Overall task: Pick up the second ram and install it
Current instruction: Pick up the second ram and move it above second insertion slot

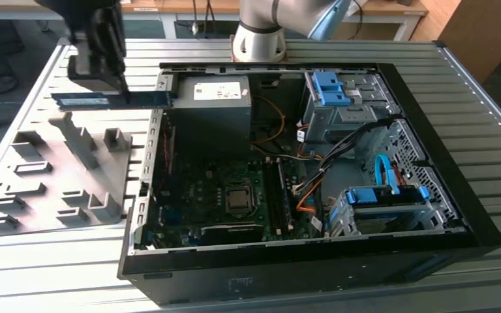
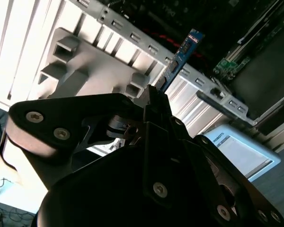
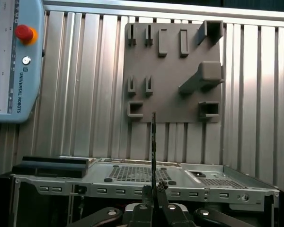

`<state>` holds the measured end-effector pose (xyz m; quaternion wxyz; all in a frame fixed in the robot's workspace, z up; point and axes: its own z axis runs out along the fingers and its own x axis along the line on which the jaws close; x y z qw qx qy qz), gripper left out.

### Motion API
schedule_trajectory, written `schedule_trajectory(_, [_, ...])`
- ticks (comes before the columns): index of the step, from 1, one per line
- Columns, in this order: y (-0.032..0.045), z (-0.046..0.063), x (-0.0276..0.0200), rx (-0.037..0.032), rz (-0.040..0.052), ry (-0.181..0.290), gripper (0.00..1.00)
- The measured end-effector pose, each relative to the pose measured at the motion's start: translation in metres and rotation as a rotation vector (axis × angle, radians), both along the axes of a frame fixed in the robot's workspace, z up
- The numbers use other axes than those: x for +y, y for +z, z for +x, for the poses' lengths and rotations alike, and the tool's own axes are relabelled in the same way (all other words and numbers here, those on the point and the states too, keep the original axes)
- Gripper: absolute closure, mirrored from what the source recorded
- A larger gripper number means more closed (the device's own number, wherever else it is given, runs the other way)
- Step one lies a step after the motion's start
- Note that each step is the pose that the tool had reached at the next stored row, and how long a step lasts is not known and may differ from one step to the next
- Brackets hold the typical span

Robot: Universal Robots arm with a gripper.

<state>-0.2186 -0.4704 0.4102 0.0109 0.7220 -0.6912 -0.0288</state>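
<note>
You have the claw [image 1: 115, 88] clamped on the thin, flat, dark green-black second ram stick [image 1: 76, 100], held clear of the grey plastic slotted tray [image 1: 50, 195], its long axis level and aimed toward the open black computer case [image 1: 320, 267] on the exterior view's right.

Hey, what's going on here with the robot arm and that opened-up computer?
The arm's gripper is shut on the second ram and holds it lengthwise in the air. The stick hangs over the table near one end of the grey tray, just at the exterior view's left of the open computer case. It is clear of the tray and is not yet seated on the motherboard.
</note>
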Motion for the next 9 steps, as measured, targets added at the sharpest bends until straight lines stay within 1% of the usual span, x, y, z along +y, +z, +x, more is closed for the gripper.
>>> schedule_trajectory(5, [-0.0081, 0.023, 0.0, 0.0043, 0.0002, 0.0, 0.86])
schedule_trajectory(6, [-0.0093, 0.027, 0.0, 0.0046, 0.0018, 0.0, 0.86])
schedule_trajectory(7, [-0.0097, 0.031, 0.0, 0.005, 0.0079, 0.0, 0.86])
schedule_trajectory(8, [-0.0098, 0.035, -0.0001, 0.0049, 0.0224, 0.0, 0.86])
schedule_trajectory(9, [-0.0099, 0.037, -0.0001, 0.0048, 0.0404, 0.0, 0.86])
